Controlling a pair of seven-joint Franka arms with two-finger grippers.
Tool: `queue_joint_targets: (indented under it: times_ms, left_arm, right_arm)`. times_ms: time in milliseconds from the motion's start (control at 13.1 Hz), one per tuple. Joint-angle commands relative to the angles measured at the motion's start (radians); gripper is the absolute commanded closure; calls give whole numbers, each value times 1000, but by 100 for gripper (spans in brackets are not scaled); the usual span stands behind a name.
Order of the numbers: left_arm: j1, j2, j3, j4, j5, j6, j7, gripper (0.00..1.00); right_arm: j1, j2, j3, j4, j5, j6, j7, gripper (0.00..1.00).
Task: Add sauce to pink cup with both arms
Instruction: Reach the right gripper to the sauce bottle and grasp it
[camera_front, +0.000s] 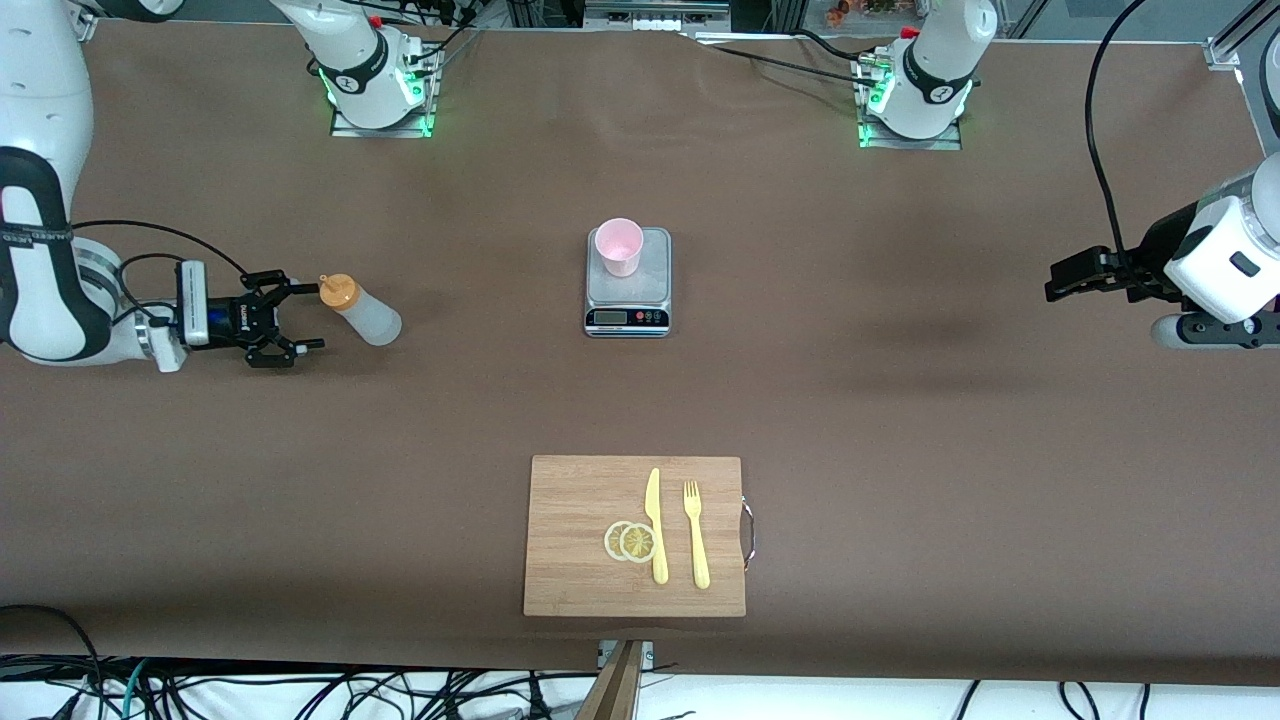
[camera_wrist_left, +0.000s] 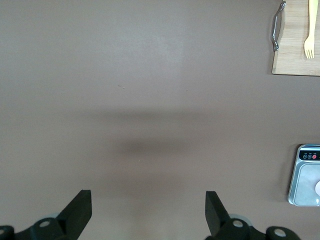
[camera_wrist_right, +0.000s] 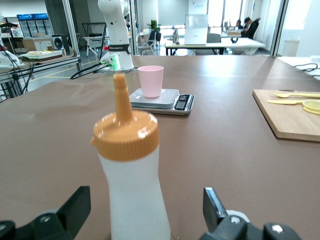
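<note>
Two grippers are in view, both with fingers spread wide and holding nothing. Right gripper sits low at the right arm's end of the table, level with the sauce bottle; its fingers are still just short of the bottle. The bottle stands upright on the brown table. Left gripper hangs over bare table at the left arm's end, waiting. Pink cup stands upright on the scale at mid-table, well apart from the bottle. Nearer the front camera lies a cutting board carrying a knife, a fork and lemon slices.
</note>
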Motion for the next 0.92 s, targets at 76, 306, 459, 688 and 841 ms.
queue_joint_targets:
  times_ms: [76, 306, 459, 688, 841]
  left_arm:
    - [1, 1, -6, 12, 21, -16, -8, 0]
    - [-1, 1, -6, 12, 21, -16, -8, 0]
    - [2, 1, -6, 12, 21, -16, -8, 0]
    - [4, 1, -6, 12, 21, -16, -8, 0]
    - [4, 1, -6, 12, 19, -16, -7, 0]
  right_arm:
    - [6, 81, 8, 24, 31, -78, -41, 1]
    - [17, 121, 8, 24, 31, -119, -41, 1]
    - [40, 141, 20, 31, 31, -130, -41, 21]
    - [43, 137, 42, 60, 42, -135, 11, 89]
    - [66, 128, 52, 84, 45, -171, 109, 93]
